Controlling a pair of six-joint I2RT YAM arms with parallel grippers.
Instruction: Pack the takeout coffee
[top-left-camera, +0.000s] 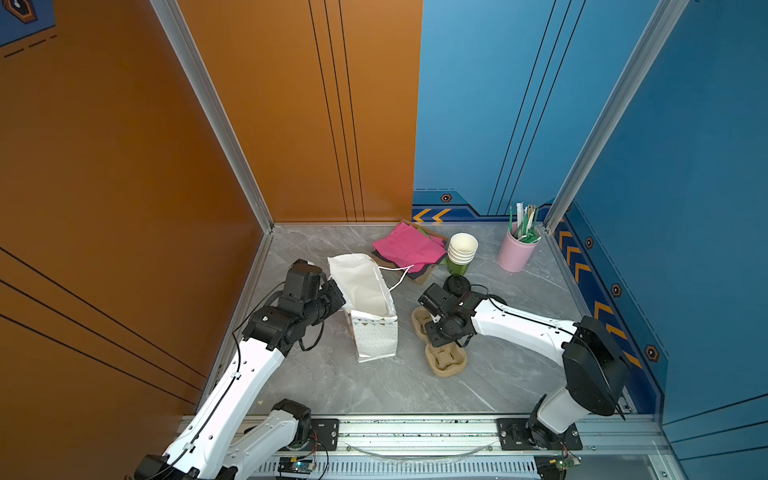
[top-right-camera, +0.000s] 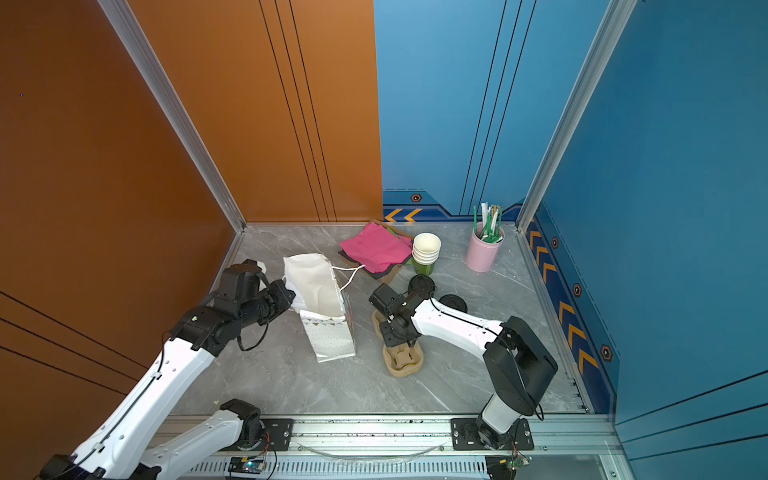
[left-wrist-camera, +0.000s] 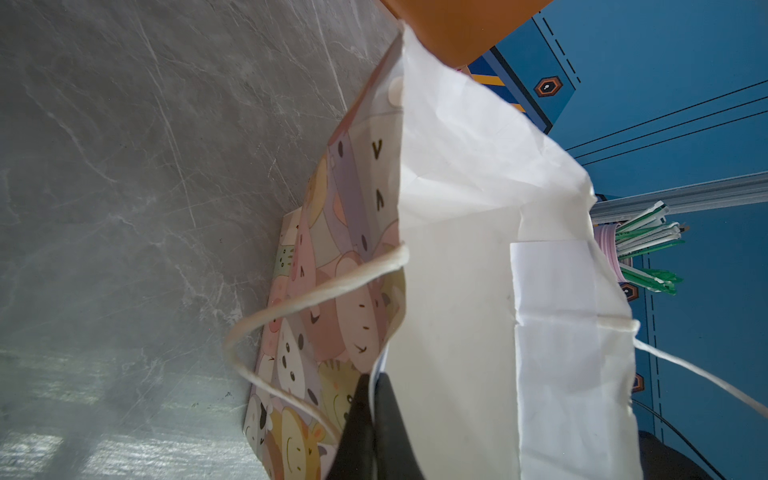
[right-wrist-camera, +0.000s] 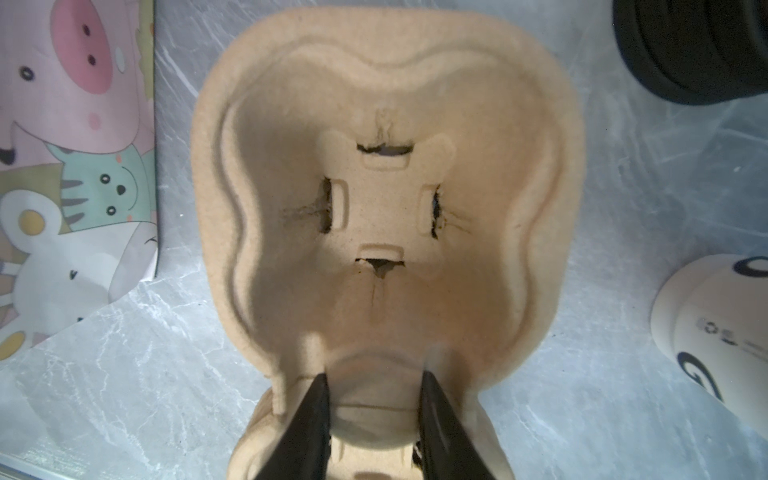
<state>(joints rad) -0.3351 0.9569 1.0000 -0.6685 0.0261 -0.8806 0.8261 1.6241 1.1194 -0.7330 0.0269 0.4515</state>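
1. Left gripper (left-wrist-camera: 373, 386): fingers clamped on paper bag (left-wrist-camera: 478, 249) rim.
2. Right gripper (right-wrist-camera: 374, 382): fingers astride cup carrier (right-wrist-camera: 386, 208) ridge; grip you cannot tell.
3. Takeout coffee (right-wrist-camera: 715, 332): on surface (right-wrist-camera: 582, 415) beside cup carrier.

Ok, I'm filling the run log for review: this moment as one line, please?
left gripper: shut on bag rim | right gripper: jaws astride cup carrier ridge, grip unclear | takeout coffee: beside carrier, unpacked

the counter (top-left-camera: 519, 353) is grey marble with pale veins. the paper bag (top-left-camera: 368, 291) is white inside, pastel cartoon animals outside. the cup carrier (right-wrist-camera: 386, 208) is tan. by the counter's back edge: magenta napkins (top-left-camera: 409, 247), a white cup stack (top-left-camera: 462, 249) with a green lowest cup, a pink holder (top-left-camera: 515, 253). the takeout coffee (right-wrist-camera: 706, 332) is white with dark lettering.
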